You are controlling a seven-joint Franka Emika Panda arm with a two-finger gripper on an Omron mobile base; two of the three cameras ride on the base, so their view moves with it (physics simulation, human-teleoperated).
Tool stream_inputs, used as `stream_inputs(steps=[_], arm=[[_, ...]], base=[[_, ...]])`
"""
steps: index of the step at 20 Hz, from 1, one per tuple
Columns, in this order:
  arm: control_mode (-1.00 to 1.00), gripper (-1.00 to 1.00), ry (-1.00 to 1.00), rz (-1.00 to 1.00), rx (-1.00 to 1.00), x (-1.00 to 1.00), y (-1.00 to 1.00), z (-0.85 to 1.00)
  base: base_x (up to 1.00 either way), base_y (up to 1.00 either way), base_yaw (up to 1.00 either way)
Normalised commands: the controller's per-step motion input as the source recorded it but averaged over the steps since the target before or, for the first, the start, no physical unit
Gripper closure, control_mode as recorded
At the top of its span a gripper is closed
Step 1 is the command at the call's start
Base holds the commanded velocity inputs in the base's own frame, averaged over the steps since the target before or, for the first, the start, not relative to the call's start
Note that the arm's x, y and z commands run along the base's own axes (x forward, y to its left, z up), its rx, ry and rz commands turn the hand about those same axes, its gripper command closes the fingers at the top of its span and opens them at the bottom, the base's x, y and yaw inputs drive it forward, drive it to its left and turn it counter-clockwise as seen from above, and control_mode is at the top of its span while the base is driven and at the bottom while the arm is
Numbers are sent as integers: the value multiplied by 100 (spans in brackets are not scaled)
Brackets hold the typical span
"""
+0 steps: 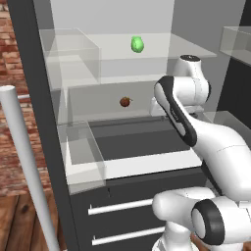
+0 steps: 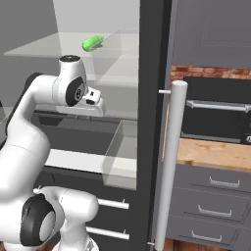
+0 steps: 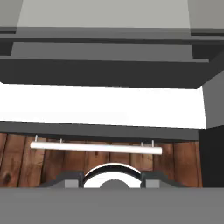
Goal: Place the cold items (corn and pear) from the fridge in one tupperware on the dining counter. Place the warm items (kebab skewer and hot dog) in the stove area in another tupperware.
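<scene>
The fridge (image 1: 41, 98) stands open in front of me. The bright green corn (image 1: 137, 44) (image 2: 92, 43) lies on its upper glass shelf. One shelf down sits the small brown pear (image 1: 125, 101). My gripper (image 2: 99, 109) hangs at about the pear's height, right of it and nearer the fridge's front, pointing downward. My own arm covers the pear in the right base view. In the hand view the gripper (image 3: 112, 181) looks down past the fridge's white lower ledge (image 3: 100, 105) to the wooden floor, its two dark fingertips (image 3: 65, 179) apart with nothing between them.
The fridge doors' silver bar handles (image 1: 24, 162) (image 2: 169, 162) rise close on both sides. A clear bin (image 1: 83, 157) (image 2: 120, 157) juts out at the lower shelf. Right of the fridge are a dark oven (image 2: 215, 115), a wood countertop (image 2: 211, 154) and grey drawers (image 2: 211, 196).
</scene>
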Motion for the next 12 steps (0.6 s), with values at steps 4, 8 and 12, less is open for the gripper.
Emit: stream_inputs(steps=[4, 8, 12], arm=[[-100, -100, -8, 0, 0, -25, 0, 0], [-100, -100, -17, -23, 0, -3, 33, -1], [-100, -100, 0, -27, 0, 19, 29, 0]], base=[[0, 0, 0], [0, 0, 0], [0, 0, 0]])
